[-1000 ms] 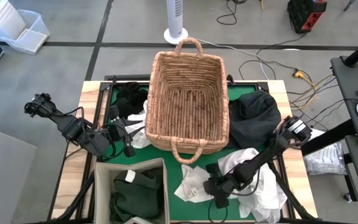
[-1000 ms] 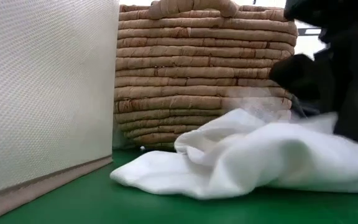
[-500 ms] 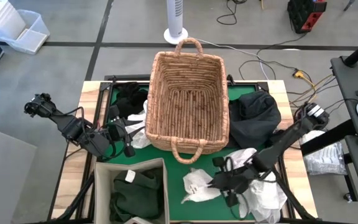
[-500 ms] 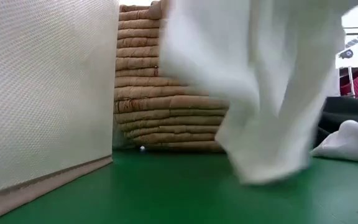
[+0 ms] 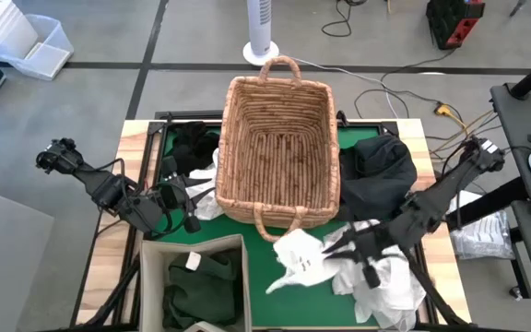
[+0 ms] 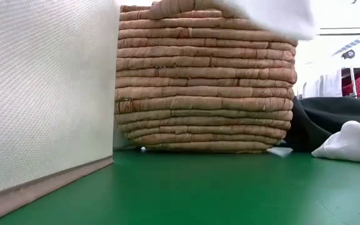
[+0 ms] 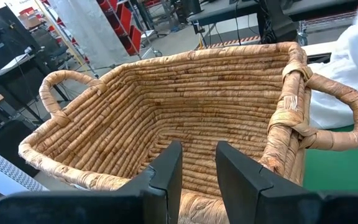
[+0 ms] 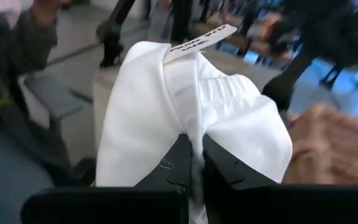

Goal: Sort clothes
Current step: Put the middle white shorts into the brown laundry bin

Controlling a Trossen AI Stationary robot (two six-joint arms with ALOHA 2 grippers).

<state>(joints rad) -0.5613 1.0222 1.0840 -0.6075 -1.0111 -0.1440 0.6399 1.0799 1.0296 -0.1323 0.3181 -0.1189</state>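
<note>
White garment (image 5: 295,260) is held pinched in the right gripper (image 5: 332,247), lifted off the bench, just before the wicker basket (image 5: 279,148) (near handle side). Left gripper (image 5: 190,198) is parked narrowly open beside the basket.

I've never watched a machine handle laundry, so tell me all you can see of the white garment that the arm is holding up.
The white garment is soft, crumpled fabric with a gathered seam and a white tag sticking out at one edge. The right gripper is shut on a fold of it, holding it lifted over the green mat, just in front of the wicker basket. It hangs loosely, its lower corner drooping toward the mat. Other white clothes lie beside it.
</note>
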